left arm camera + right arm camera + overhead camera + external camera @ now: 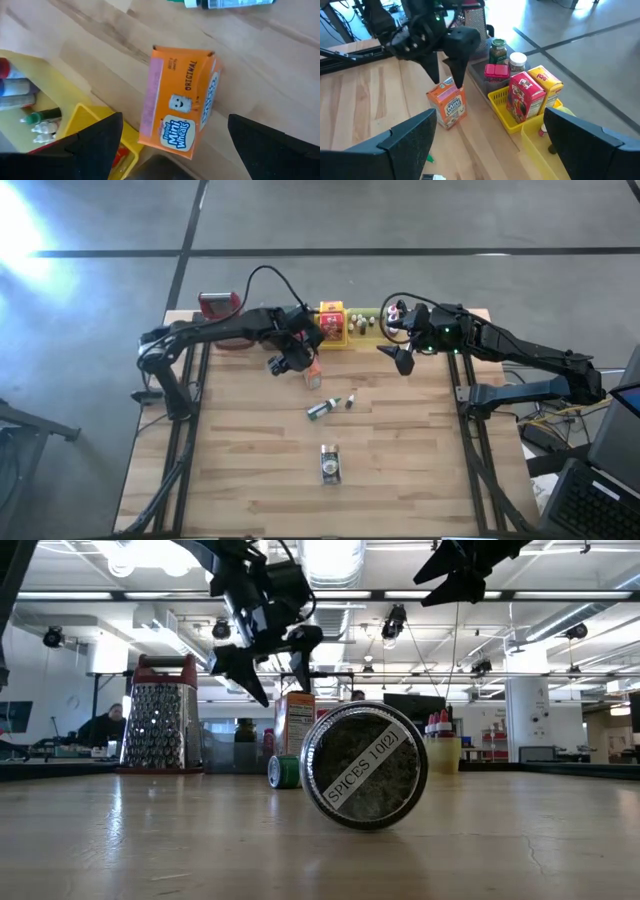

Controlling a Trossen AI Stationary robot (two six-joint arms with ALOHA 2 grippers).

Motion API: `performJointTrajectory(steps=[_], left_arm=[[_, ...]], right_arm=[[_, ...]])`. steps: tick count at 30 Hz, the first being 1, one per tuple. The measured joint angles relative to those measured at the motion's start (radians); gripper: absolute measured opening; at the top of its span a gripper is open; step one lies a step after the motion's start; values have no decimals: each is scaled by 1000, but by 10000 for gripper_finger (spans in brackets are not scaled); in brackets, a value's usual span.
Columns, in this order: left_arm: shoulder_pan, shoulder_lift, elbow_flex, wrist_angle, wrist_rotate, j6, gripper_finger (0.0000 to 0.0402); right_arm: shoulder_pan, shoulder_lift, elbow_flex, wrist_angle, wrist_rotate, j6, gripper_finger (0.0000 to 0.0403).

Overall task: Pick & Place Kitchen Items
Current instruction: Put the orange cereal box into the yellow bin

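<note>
Kitchen items lie scattered on the wooden table, and the nearest to the working arm is an orange cereal box standing near the far edge, just beside the yellow tray. The left gripper hangs directly above this box with its fingers spread wide on either side, touching nothing. The right gripper hovers over the far edge towards the right corner, likewise spread and empty.

Outward from the box, a small green-capped bottle lies on its side towards the middle of the table, with a tiny dark bottle just beside it. A round spice tin lies on its side nearer the front edge, its label facing the low camera. Along the far edge the yellow tray holds a red packet and a yellow packet; a grey tray beside it holds two jars and a small pink box. A metal grater stands at the far left corner.

The cereal box appears light, stiff-walled but crushable cardboard. A grip across its two narrow sides, near the top, would suit it; moderate pressure should be enough. Being tall and probably light, it could tip if one finger arrives first. The tin and bottles are probably hard, smooth and apt to roll.
</note>
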Motion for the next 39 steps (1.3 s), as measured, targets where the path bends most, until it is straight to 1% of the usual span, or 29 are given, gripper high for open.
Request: performJointTrajectory(steps=[10, 19, 30, 39], left_arm=[[20, 57, 6, -6, -1, 36, 365], [20, 64, 6, -14, 0, 46, 361], [26, 78, 6, -17, 19, 16, 298], [26, 64, 5, -17, 61, -96, 275]], right_arm=[[0, 0, 0, 0, 0, -3, 363], [0, 0, 0, 0, 0, -3, 363], [0, 0, 0, 0, 0, 1, 364], [0, 0, 0, 0, 0, 1, 363]])
